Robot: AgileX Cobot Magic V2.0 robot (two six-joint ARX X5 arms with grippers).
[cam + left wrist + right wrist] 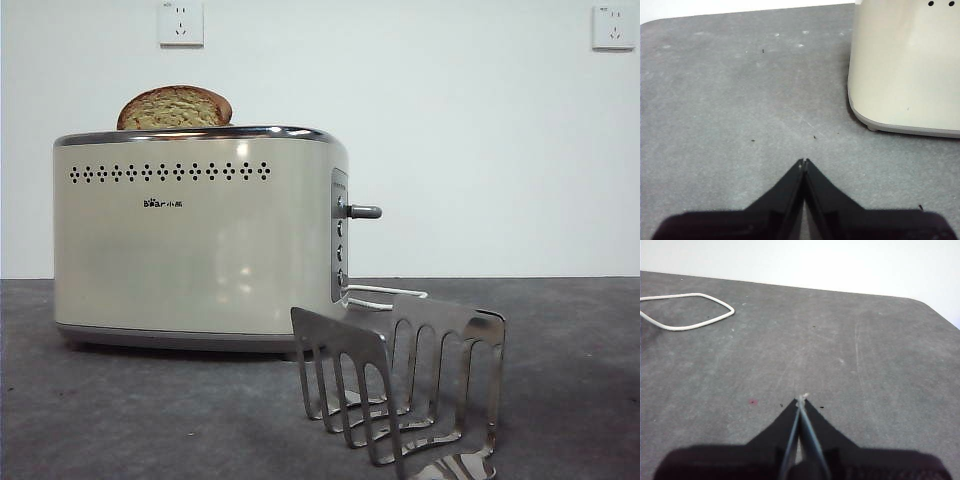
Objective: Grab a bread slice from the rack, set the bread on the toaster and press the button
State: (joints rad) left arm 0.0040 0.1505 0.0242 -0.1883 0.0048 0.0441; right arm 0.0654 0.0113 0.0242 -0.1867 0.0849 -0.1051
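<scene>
Meanwhile, brown-crusted slice of bread [174, 108] pokes from the toaster [200, 240]; both tools closed, empty.

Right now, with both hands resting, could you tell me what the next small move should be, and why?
Probably bring one hand to the button and press it down. The slice of bread already stands in the toaster, the rack holds no slice, and the lever sits high. The left hand and right hand are both shut above bare table; which is nearer the lever is unclear.

A bare test bench, lab-like: plain white wall [450, 130] with two sockets [181, 23], and a grey desk [150, 410] carrying kitchen props.
</scene>
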